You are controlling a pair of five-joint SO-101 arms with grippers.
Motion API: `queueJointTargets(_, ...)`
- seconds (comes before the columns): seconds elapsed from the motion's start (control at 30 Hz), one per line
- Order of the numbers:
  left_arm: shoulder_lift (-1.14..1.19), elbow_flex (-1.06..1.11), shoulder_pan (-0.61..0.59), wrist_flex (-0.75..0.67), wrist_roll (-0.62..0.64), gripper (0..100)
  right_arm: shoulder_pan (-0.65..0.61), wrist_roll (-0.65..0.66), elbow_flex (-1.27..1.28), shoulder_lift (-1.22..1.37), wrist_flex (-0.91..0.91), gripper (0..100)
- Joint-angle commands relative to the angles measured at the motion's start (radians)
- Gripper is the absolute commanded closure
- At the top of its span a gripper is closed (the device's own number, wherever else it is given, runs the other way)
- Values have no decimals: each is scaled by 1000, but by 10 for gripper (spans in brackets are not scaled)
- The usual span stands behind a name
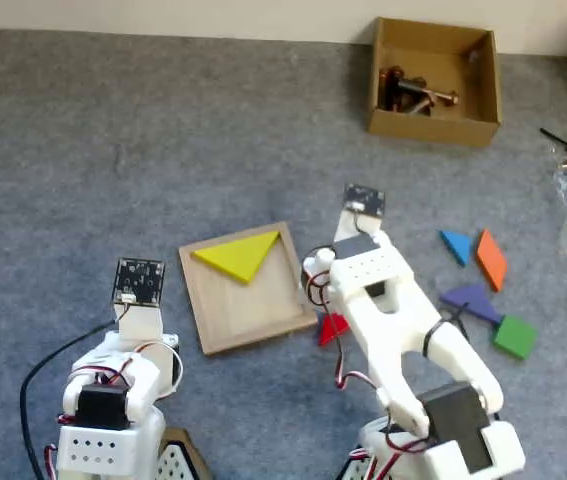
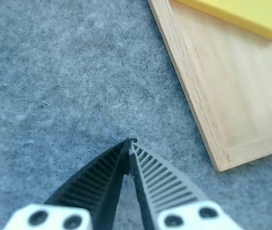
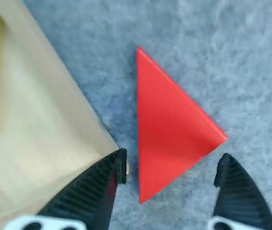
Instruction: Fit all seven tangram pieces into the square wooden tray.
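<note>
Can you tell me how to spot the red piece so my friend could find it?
Find the square wooden tray in the middle of the table, holding a yellow triangle. Just outside its edge lies the red triangle, between the open jaws of the right gripper. It is the only red piece, away from the blue piece, orange piece, purple piece and green piece.

One triangle (image 1: 238, 255) lies in the tray (image 1: 243, 312); a second triangle (image 1: 333, 328) lies on the desk (image 1: 113, 150) just right of it, four pieces (image 1: 471, 300) farther right, a box (image 1: 428, 128) behind.

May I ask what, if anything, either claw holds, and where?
Nothing: the right claw is open around the red triangle; the left claw is shut, empty.
</note>
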Motion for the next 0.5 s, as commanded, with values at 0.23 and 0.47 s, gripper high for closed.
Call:
queueJointTargets(0.23, -7, 19, 15, -2, 8, 995, 21, 40, -5, 13, -21, 714)
queueJointTargets(0.47, -7, 19, 15, -2, 8, 995, 59, 97, -5, 21, -64, 715)
